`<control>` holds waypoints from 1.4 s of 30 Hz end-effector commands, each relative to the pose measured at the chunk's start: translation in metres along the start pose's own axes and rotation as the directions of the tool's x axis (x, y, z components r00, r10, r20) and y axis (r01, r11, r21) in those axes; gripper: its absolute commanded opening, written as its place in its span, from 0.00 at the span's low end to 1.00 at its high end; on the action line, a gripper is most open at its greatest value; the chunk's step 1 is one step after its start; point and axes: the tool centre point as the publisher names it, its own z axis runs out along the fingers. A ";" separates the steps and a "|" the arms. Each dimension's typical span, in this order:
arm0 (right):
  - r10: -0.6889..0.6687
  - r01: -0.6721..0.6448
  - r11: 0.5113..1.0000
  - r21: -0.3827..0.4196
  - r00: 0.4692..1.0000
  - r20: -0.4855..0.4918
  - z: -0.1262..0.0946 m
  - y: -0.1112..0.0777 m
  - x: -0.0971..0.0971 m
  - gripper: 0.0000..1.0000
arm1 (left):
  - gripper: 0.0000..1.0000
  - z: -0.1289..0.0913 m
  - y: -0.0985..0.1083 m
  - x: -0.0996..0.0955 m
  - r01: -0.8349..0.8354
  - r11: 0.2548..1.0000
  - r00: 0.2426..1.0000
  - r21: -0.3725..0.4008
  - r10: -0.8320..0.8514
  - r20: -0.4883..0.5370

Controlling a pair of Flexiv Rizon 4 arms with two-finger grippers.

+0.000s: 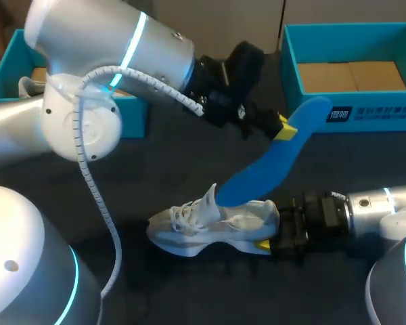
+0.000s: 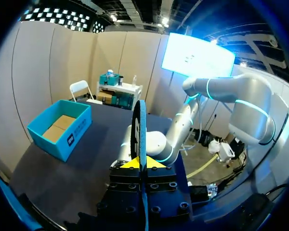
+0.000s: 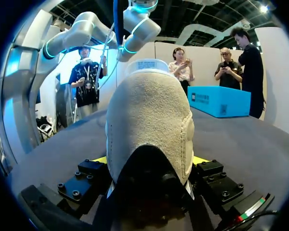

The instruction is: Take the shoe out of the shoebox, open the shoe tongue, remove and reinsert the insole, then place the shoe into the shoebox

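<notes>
My left tool (image 1: 282, 126) clamps the top end of the blue insole (image 1: 271, 169), its lower end at the opening of the white shoe (image 1: 210, 227) lying on the bench (image 1: 155, 169), heel pinched in my right tool (image 1: 269, 231), shoebox (image 1: 352, 112) behind.

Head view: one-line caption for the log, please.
Left gripper holds the blue insole, lower end just above the white shoe, which the right gripper grips by the heel.
</notes>
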 end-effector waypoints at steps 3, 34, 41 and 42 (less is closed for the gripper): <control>0.000 0.000 1.000 0.004 1.000 0.001 0.001 0.001 0.001 0.00 | 0.00 -0.042 -0.005 0.011 0.011 0.997 1.000 0.077 -0.009 -0.027; 0.000 0.000 1.000 0.004 1.000 0.001 0.001 0.001 0.001 0.00 | 0.00 -0.142 -0.057 0.055 0.020 0.947 0.960 0.322 0.072 -0.270; 0.000 0.000 1.000 0.004 1.000 0.001 0.001 0.001 0.001 0.00 | 0.00 -0.142 -0.057 0.055 0.020 0.947 0.960 0.322 0.072 -0.270; 0.000 0.000 1.000 0.004 1.000 0.001 0.001 0.001 0.001 0.00 | 0.00 -0.142 -0.057 0.055 0.020 0.947 0.960 0.322 0.072 -0.270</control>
